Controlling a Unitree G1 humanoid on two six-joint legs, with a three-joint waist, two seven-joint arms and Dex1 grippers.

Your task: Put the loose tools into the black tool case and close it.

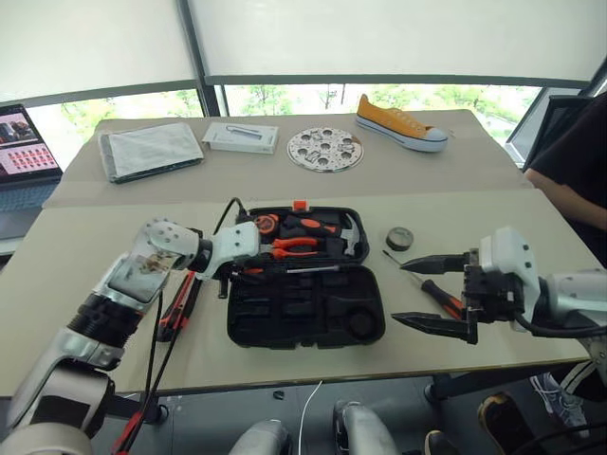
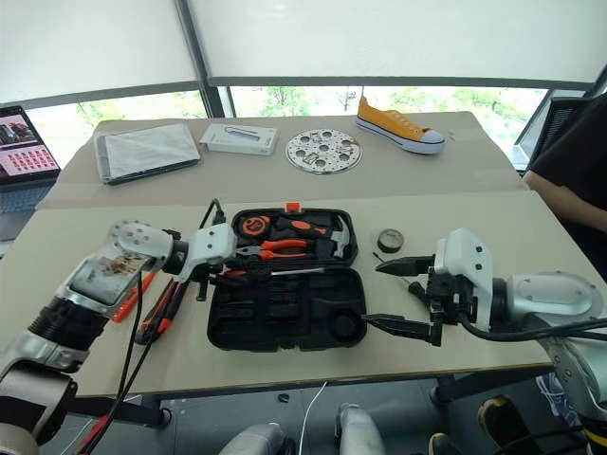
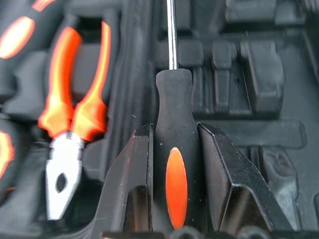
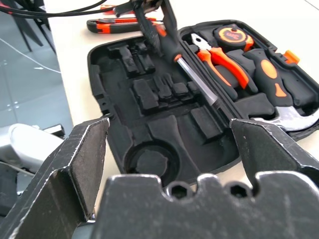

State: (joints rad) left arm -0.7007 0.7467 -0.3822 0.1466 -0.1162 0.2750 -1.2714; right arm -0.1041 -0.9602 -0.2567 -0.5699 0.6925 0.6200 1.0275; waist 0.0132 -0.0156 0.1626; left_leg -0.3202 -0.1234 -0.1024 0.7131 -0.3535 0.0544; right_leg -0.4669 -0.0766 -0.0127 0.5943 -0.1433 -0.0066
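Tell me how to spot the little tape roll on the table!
Find the open black tool case in the middle of the near table. Look just past its far corner on the robot's right side, and the small black tape roll lies flat there. It's the only round, ring-shaped thing nearby; the screwdriver beside it is long and thin.

The near bench carries an open black tool case at the centre, a utility knife just left of it, a tape roll and a screwdriver to its right. On the far bench lie a folded cloth, a white box, a perforated disc and a yellow shoe.
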